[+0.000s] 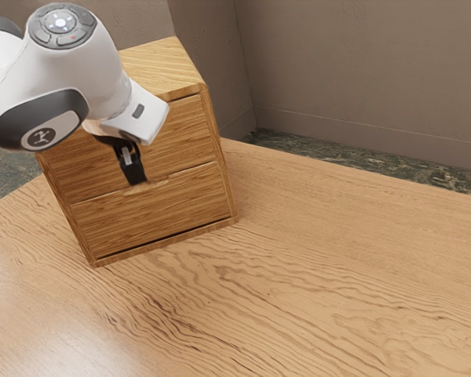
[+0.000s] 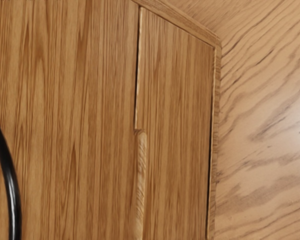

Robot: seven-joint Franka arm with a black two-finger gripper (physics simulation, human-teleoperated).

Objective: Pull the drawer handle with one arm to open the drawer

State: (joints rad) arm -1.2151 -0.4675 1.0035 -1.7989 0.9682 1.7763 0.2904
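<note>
Wooden two-drawer cabinet (image 1: 166,66) sits on the wood table (image 1: 322,275). Gripper (image 1: 132,168) is against the cabinet's front, low on the upper drawer (image 1: 184,135), just above the seam with the lower drawer (image 1: 169,208). Black curved piece (image 2: 9,185) is part of the gripper. Both fronts look flush. Can't tell whether the gripper is apart or clamped.

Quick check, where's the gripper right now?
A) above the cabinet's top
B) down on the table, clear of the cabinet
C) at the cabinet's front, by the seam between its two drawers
C: the gripper hangs in front of the cabinet where the upper drawer meets the lower drawer.
</note>
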